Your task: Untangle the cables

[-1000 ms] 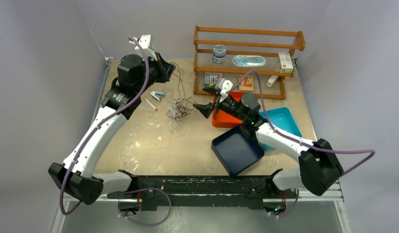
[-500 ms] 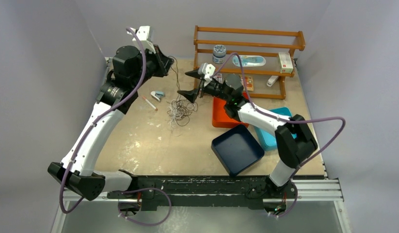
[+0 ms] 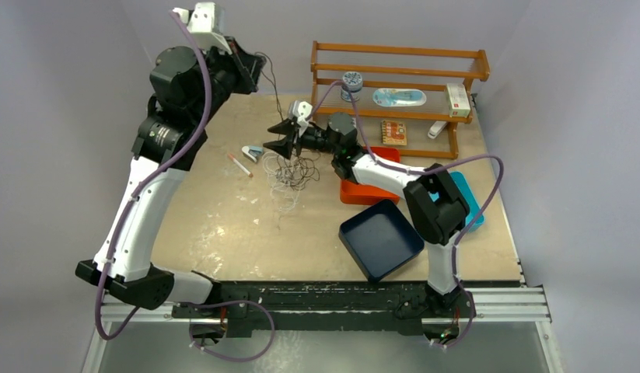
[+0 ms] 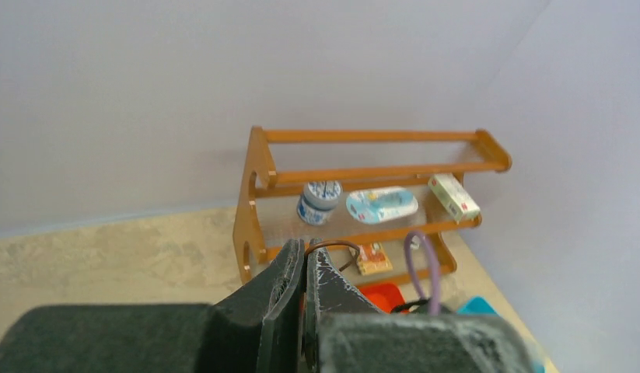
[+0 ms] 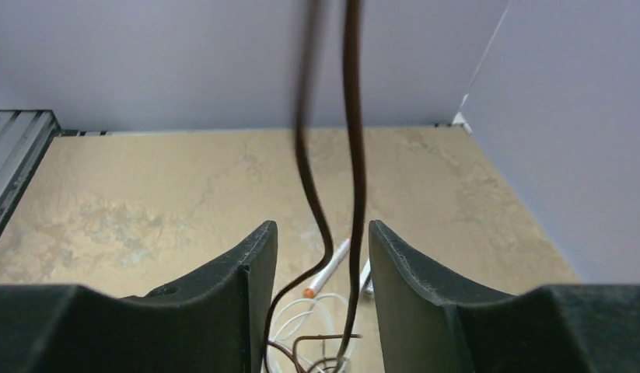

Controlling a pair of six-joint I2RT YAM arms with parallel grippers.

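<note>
The cables (image 3: 292, 169) lie in a tangle of dark and white loops on the table, left of centre. My left gripper (image 3: 254, 68) is raised high at the back left, shut on a dark brown cable (image 3: 274, 92) that hangs down to the tangle. In the left wrist view the jaws (image 4: 305, 250) pinch that cable (image 4: 341, 247). My right gripper (image 3: 273, 136) is open well above the tangle. In the right wrist view (image 5: 323, 233) two dark strands (image 5: 354, 155) hang between its fingers, apart from both, with white cable loops (image 5: 301, 318) below.
A wooden shelf (image 3: 402, 74) with small items stands at the back right. An orange tray (image 3: 355, 192), a dark blue tray (image 3: 345, 233) and a teal tray (image 3: 468, 194) sit to the right. A pen (image 3: 239, 165) and a small stapler (image 3: 253, 153) lie left of the tangle.
My left gripper has risen up and back, lifting the dark cable, which still hangs slack above the tangle. My right arm has swung left from the orange tray, and its open fingers now straddle the hanging strands.
</note>
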